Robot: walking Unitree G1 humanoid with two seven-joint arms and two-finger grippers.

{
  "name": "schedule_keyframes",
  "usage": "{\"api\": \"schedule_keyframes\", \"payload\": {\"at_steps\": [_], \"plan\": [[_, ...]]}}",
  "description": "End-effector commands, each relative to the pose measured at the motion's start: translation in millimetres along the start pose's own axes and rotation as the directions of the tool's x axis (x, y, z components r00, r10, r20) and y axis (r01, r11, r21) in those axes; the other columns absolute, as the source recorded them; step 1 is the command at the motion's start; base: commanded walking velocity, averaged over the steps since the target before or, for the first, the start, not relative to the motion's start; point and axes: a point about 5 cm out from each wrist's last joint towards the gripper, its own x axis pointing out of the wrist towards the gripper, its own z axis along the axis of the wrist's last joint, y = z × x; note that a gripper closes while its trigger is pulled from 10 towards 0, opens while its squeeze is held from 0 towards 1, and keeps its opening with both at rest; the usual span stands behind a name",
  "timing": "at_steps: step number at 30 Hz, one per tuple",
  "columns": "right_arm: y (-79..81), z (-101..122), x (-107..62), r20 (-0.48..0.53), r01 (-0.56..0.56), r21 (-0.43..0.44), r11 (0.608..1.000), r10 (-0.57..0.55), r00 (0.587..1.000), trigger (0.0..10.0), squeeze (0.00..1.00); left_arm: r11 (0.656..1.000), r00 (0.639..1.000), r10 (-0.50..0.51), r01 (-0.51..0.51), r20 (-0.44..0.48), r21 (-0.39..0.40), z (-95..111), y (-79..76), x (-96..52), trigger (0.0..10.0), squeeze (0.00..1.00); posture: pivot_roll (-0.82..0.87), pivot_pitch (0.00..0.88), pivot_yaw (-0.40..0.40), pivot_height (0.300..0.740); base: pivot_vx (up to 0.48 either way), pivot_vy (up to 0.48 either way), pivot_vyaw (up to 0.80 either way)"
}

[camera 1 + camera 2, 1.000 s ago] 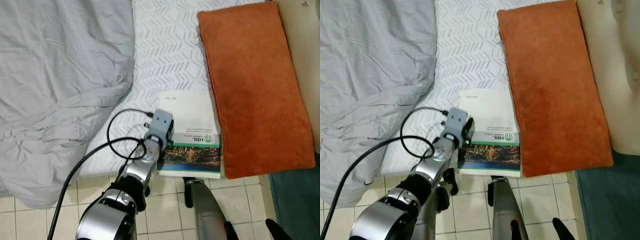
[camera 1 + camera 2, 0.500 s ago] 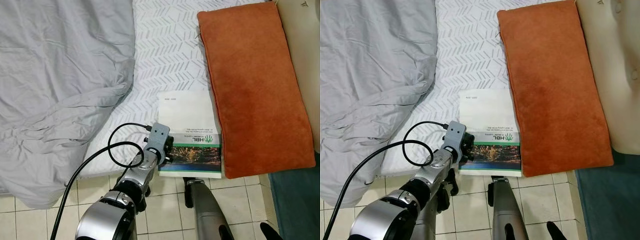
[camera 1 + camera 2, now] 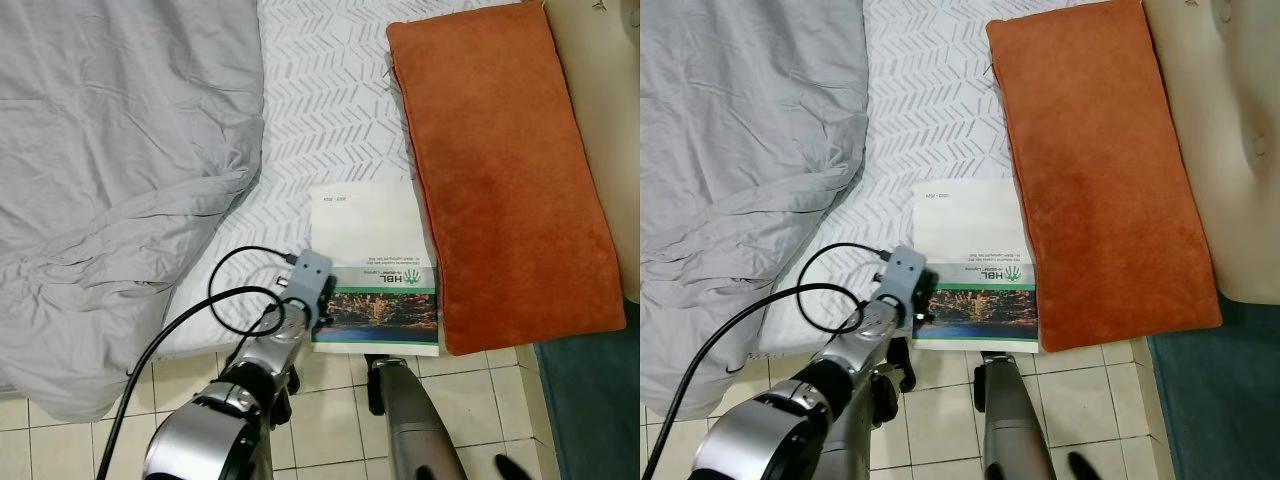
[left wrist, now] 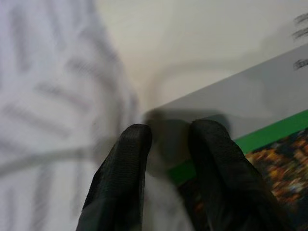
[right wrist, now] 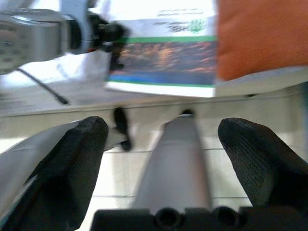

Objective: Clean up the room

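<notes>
At booklet's left edge: left pincer.

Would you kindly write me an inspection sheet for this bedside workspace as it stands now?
Surface: bed sheet with chevron print, above tiled floor.
Job's things: booklet at the bed's edge, beside orange cushion.
Clutter: rumpled grey duvet.
Grippers: left gripper at the booklet's left edge, fingers nearly together; right gripper open, high over the floor.
Cables: black cable looped on the left arm.
Surroundings: teal rug.
</notes>
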Motion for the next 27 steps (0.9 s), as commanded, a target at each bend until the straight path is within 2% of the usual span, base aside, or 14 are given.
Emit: {"api": "schedule_keyframes", "payload": {"at_steps": [1, 6, 9, 11, 12, 13, 14, 15, 16, 17, 20, 21, 22, 27], "plan": [[6.2, -9, -4.6, -0.066, -0.044, 0.032, 0.998, 0.046, 0.997, 10.0, 0.0, 0.998, 0.985, 0.043, -0.049, -0.167, -0.036, -45, 6.1, -13.1, 10.0, 0.0, -0.44, 0.77, 0.109, 0.74, 0.0, 0.0, 0.0], [11.1, -14, -2.8, -0.087, -0.1, 0.044, 0.994, 0.103, 0.991, 10.0, 0.0, 0.991, 0.975, 0.123, -0.131, -0.188, -0.034, -58, 28.7, -19.6, 10.0, 0.0, -0.43, 0.769, 0.094, 0.74, 0.0, 0.0, 0.0], [11.3, -15, -3.0, -0.09, -0.111, 0.045, 0.993, 0.115, 0.989, 10.0, 0.0, 0.987, 0.973, 0.142, -0.152, -0.184, -0.043, -60, 35.8, -21.4, 10.0, 0.0, -0.42, 0.767, 0.092, 0.74, 0.0, 0.0, 0.0], [10.2, -16, -4.3, -0.094, -0.117, 0.046, 0.992, 0.121, 0.988, 10.0, 0.0, 0.985, 0.981, 0.149, -0.157, -0.122, -0.064, -46, 38.7, -16.9, 10.0, 0.0, -0.42, 0.766, 0.093, 0.74, 0.0, 0.0, 0.0], [10.2, -16, -4.3, -0.094, -0.117, 0.046, 0.992, 0.121, 0.988, 10.0, 0.0, 0.985, 0.981, 0.149, -0.157, -0.122, -0.064, -46, 38.7, -16.9, 10.0, 0.0, -0.42, 0.766, 0.093, 0.74, 0.0, 0.0, 0.0], [10.2, -17, -4.9, -0.096, -0.122, 0.048, 0.991, 0.126, 0.987, 10.0, 0.0, 0.987, 0.989, 0.142, -0.144, -0.031, -0.075, -24, 36.9, -10.2, 10.0, 0.0, -0.42, 0.767, 0.094, 0.74, 0.0, 0.0, 0.0], [10.2, -17, -4.9, -0.096, -0.122, 0.048, 0.991, 0.126, 0.987, 10.0, 0.0, 0.987, 0.989, 0.142, -0.144, -0.031, -0.075, -24, 36.9, -10.2, 10.0, 0.0, -0.42, 0.767, 0.094, 0.74, 0.0, 0.0, 0.0], [10.5, -17, -4.9, -0.095, -0.125, 0.049, 0.991, 0.129, 0.987, 10.0, 0.0, 0.988, 0.991, 0.132, -0.128, 0.033, -0.086, -9, 33.4, -6.5, 10.0, 0.0, -0.42, 0.765, 0.097, 0.74, 0.0, 0.0, 0.0], [10.5, -17, -4.9, -0.095, -0.125, 0.049, 0.991, 0.129, 0.987, 10.0, 0.0, 0.988, 0.991, 0.132, -0.128, 0.033, -0.086, -9, 33.4, -6.5, 10.0, 0.0, -0.42, 0.765, 0.097, 0.74, 0.0, 0.0, 0.0], [11.3, -17, -4.6, -0.092, -0.128, 0.053, 0.99, 0.132, 0.987, 10.0, 0.0, 0.989, 0.985, 0.117, -0.103, 0.128, -0.109, 14, 27.0, -2.6, 10.0, 0.0, -0.42, 0.76, 0.1, 0.74, 0.0, 0.0, 0.0], [12.2, -17, -3.9, -0.089, -0.129, 0.057, 0.99, 0.133, 0.987, 10.0, 0.0, 0.987, 0.964, 0.09, -0.053, 0.25, -0.152, 45, 16.0, -1.2, 10.0, 0.0, -0.42, 0.758, 0.107, 0.74, 0.0, 0.0, 0.0], [12.2, -17, -3.9, -0.089, -0.129, 0.057, 0.99, 0.133, 0.987, 10.0, 0.0, 0.987, 0.964, 0.09, -0.053, 0.25, -0.152, 45, 16.0, -1.2, 10.0, 0.0, -0.42, 0.758, 0.107, 0.74, 0.0, 0.0, 0.0], [12.5, -18, -3.7, -0.087, -0.13, 0.058, 0.99, 0.134, 0.987, 10.0, 0.0, 0.983, 0.948, 0.077, -0.02, 0.308, -0.182, 62, 10.2, -1.7, 10.0, 0.0, -0.42, 0.757, 0.109, 0.74, 0.0, 0.0, 0.0], [12.1, -17, -3.5, -0.081, -0.127, 0.061, 0.99, 0.132, 0.988, 10.0, 0.0, 0.982, 0.93, 0.039, 0.033, 0.366, -0.188, 82, 0.3, -1.0, 10.0, 0.0, -0.42, 0.757, 0.112, 0.74, 0.0, 0.0, 0.0]]}}
